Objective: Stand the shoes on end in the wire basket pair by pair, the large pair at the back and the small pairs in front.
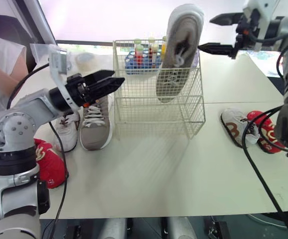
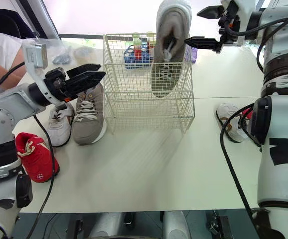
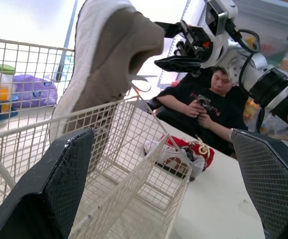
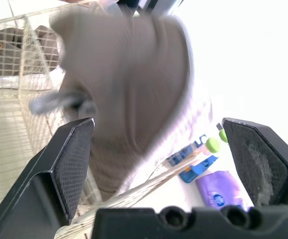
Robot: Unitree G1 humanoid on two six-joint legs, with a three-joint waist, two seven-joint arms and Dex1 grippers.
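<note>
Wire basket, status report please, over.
Left gripper open, beside wire basket. Right gripper open by one grey shoe, on end at basket's back right. Second grey shoe on table left of basket. Bottles behind, outside it.

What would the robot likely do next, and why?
Probably lower the left hand onto the grey shoe lying beside the basket: its twin already stands on end at the back, and the right hand is open.

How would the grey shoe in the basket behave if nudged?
Likely tippy: the grey shoe stands on end, its top well above the wire basket rim, ungripped. Probably fairly stiff, standing unbent. Its loose laces might snag.
</note>
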